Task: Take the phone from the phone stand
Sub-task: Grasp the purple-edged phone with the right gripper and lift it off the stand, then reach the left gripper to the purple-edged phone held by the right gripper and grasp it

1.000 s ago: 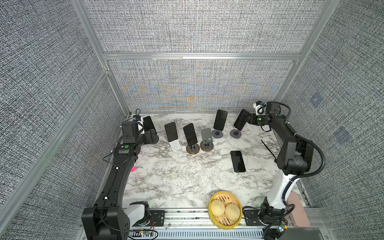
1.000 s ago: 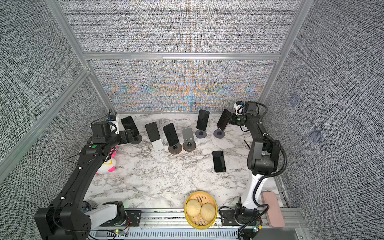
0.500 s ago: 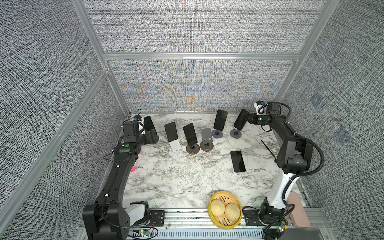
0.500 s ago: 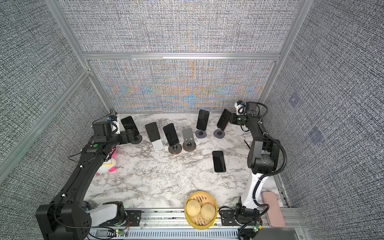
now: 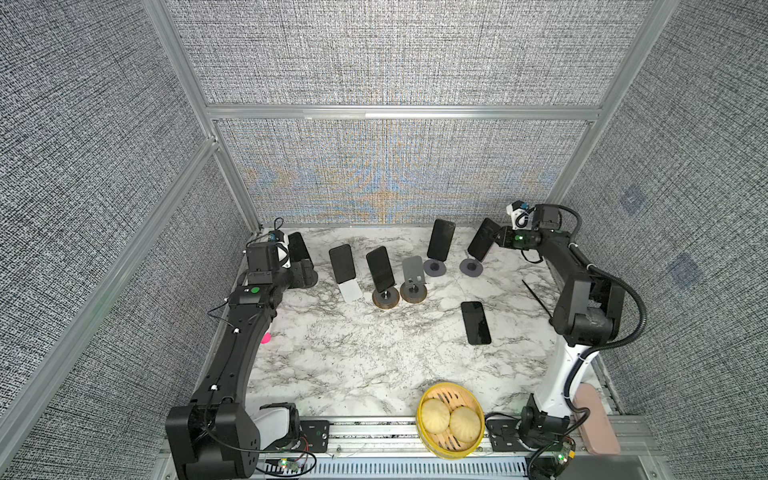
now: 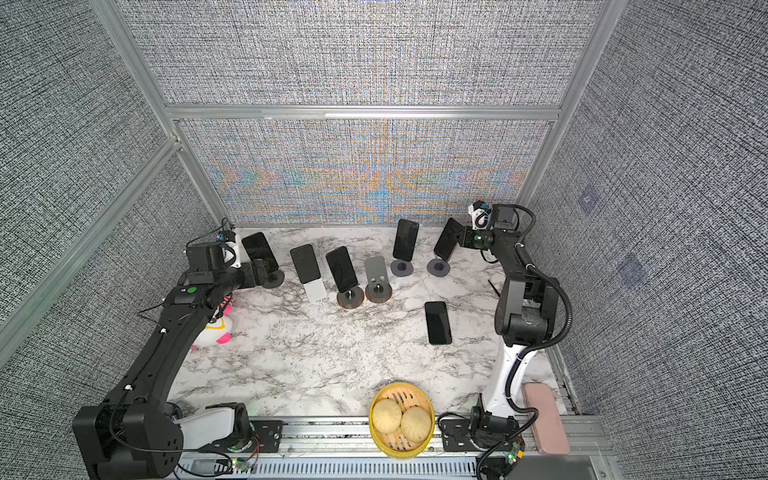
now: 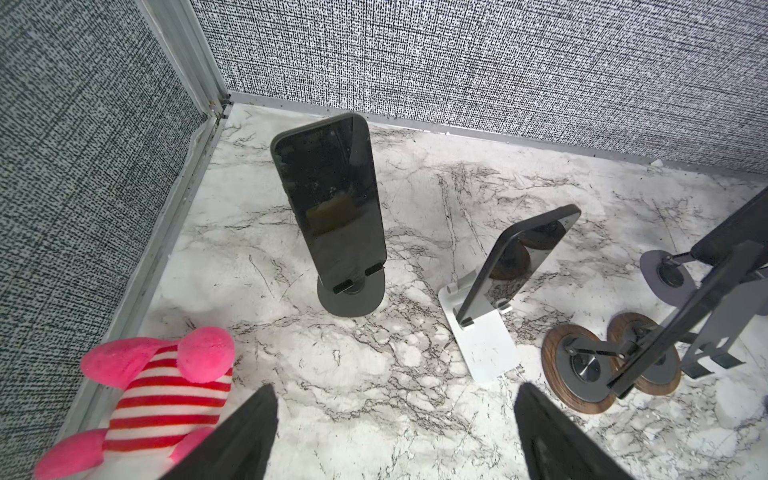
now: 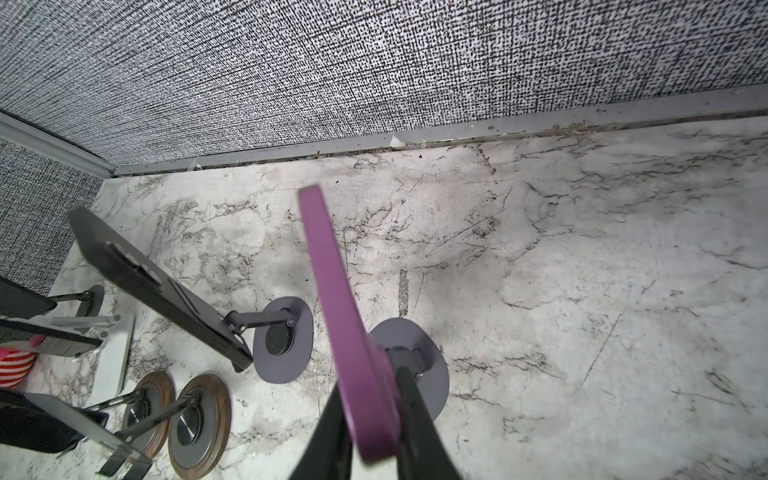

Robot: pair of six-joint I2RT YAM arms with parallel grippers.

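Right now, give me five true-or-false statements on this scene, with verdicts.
1. The right end effector is shut on the purple-cased phone. True.
2. The left end effector grips the leftmost phone. False: it is open, short of that phone.
3. A black phone lies flat on the table. True.
4. Every stand holds a phone. False: the grey stand on a wooden base is empty.
5. The steamer basket holds three buns. False: two buns.

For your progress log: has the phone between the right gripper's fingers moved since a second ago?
No. The phone leans over its round grey base just as before; the right gripper pinches it.
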